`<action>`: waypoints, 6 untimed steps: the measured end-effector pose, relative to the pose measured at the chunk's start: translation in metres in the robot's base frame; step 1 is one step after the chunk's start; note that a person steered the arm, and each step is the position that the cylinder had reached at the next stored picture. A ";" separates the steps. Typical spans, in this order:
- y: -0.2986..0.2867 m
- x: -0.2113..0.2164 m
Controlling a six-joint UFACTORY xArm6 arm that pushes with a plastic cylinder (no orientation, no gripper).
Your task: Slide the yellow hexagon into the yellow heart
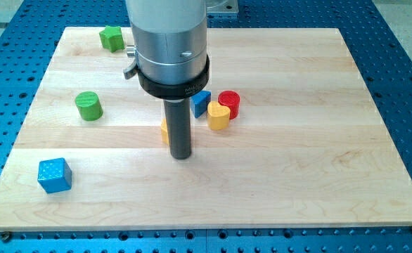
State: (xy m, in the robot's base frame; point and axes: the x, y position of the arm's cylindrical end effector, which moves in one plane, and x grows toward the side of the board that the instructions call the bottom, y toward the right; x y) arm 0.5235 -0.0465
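Yellow hexagon [164, 131] behind my tip [181, 156]; yellow heart [219, 116] right

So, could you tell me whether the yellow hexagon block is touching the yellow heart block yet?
Not yet: bare board separates the yellow hexagon block, mostly hidden behind my tip, from the yellow heart block.

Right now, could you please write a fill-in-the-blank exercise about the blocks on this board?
1. The yellow heart touches the ____ cylinder at the view's right.
2. My tip hides most of the yellow ____.
3. The blue cube lies near the view's bottom-____ corner.
4. The number of green blocks is ____.

Missing words: red; hexagon; left; two
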 end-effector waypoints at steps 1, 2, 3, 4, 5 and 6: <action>-0.094 0.026; -0.056 -0.029; -0.022 -0.037; -0.013 -0.028; 0.013 -0.036; 0.016 -0.046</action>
